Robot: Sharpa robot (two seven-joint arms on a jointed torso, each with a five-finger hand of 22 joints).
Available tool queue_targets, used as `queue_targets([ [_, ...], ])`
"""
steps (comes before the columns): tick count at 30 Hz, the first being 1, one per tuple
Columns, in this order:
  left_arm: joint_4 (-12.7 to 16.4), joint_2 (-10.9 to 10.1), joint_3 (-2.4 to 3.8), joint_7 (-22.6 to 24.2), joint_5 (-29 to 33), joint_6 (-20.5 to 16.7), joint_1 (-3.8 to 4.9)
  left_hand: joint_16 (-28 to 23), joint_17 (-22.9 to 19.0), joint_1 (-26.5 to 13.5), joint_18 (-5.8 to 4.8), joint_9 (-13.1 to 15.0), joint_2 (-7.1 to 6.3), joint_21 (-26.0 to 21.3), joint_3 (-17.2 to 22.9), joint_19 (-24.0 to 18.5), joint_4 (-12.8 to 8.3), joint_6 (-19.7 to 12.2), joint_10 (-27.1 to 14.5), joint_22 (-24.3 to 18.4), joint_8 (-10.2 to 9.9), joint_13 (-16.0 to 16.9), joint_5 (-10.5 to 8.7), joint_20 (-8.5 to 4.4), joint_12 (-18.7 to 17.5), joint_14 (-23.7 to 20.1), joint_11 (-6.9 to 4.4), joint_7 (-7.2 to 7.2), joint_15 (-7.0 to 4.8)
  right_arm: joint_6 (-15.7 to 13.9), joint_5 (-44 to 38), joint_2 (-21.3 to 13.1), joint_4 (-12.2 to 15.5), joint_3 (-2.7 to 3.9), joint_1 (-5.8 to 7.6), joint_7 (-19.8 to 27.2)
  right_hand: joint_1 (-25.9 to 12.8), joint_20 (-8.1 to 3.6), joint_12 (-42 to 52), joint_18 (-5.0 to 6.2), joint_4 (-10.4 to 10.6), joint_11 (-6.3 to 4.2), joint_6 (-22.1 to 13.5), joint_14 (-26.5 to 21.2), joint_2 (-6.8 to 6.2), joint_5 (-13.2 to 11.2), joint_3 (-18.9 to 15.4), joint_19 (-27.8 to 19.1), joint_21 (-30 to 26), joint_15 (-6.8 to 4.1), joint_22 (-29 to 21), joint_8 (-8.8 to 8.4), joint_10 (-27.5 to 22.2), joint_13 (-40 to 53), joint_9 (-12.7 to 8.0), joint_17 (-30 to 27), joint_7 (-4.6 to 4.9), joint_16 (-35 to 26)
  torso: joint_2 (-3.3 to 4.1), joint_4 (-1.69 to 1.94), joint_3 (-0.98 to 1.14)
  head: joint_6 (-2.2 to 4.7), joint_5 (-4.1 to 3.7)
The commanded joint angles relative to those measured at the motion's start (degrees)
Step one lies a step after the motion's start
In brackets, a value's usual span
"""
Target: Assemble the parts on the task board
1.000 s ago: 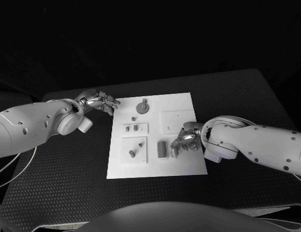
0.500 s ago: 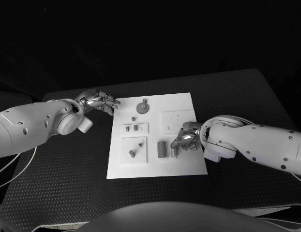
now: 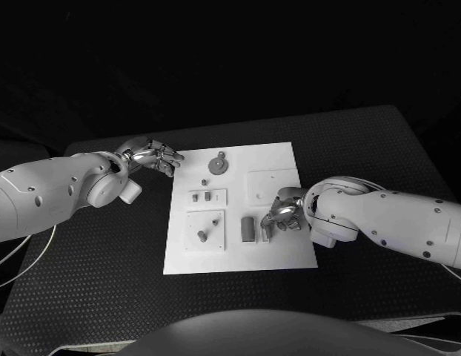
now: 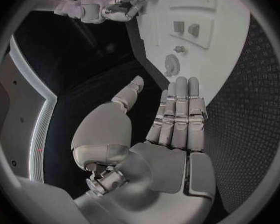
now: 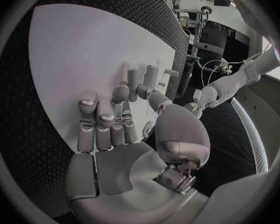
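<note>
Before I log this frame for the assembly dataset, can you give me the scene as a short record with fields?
surface: black table
task board: white plate in the middle of the table
parts: small grey pieces on the board, among them a round disc at its far end
left hand: beside the board's far left corner, fingers extended, holding nothing
right hand: over the board's right side, fingertips at a part; whether it grips it cannot be told
</note>
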Motion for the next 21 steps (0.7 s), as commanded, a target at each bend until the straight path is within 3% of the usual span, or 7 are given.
queue_targets([
  [1,0.1,0.1,0.02,0.4,-0.1,0.5,0.04,-0.3,0.1,-0.6,-0.29,-0.1,0.02,0.3,-0.2,-0.4,0.0,-0.4,-0.2,0.0,0.2,0.1,0.16,-0.01,0.1,-0.3,0.1,-0.03,0.05,1.2,-0.9,0.3,-0.1,-0.05,-0.43,0.1,2.3,-0.06,0.3,2.6,-3.8,-0.09,-0.5,0.4,2.44,1.9,4.1,0.1,0.1,-0.78,0.8,-0.06,0.1,-0.1,-0.1,-0.1,0.51,0.0,0.0,0.01,0.03,0.0,0.08],
  [21,0.0,0.1,0.02,0.4,-0.1,0.6,0.04,-0.4,0.1,-0.6,-0.28,-0.1,0.03,0.3,-0.2,-0.4,0.0,-0.4,-0.2,0.0,0.3,0.1,0.16,-0.01,0.1,-0.3,0.1,-0.04,0.04,1.2,-0.8,0.0,1.2,-0.09,-0.7,0.0,2.2,-0.06,0.3,2.6,-3.8,-0.07,-0.5,0.4,2.53,1.8,4.1,0.1,0.1,-0.76,0.8,-0.06,0.0,-0.1,-0.2,-0.1,0.53,-0.1,-0.01,0.04,0.0,0.0,0.21],
])
